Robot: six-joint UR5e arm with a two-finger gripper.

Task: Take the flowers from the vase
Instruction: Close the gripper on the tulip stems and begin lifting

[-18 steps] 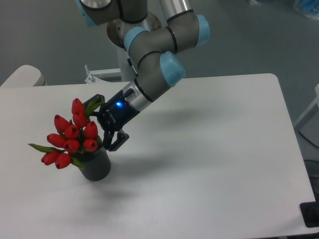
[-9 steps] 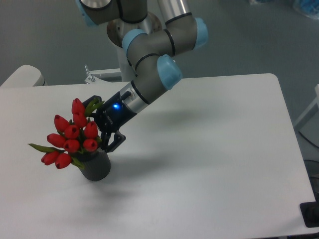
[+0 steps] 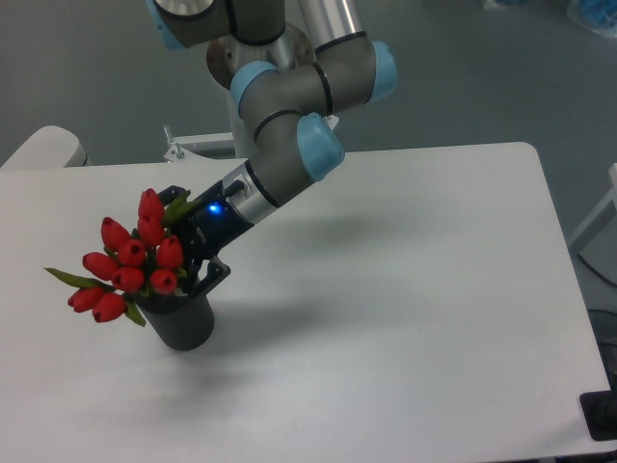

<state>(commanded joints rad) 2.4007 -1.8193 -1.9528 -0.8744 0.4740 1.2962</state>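
The flowers [image 3: 130, 266], a bunch of red tulip buds with green leaves, stand in the dark grey vase [image 3: 179, 322] at the left of the white table and lean to the left. My gripper [image 3: 185, 243] comes in from the right at the level of the buds, just above the vase's mouth. It is open, with one finger behind the bunch and the other finger [image 3: 213, 276] in front, near the rim. The stems are hidden by buds and fingers. Whether the fingers touch the bunch I cannot tell.
The arm [image 3: 289, 125] slants down from its base [image 3: 253, 39] at the back of the table [image 3: 405, 318]. A white rounded object [image 3: 43, 147] sits off the back left corner. A dark object [image 3: 602, 415] is at the front right edge.
The gripper has moved left and slightly down into the bunch. The flowers have shifted left and tilted further that way. The vase has stayed in place.
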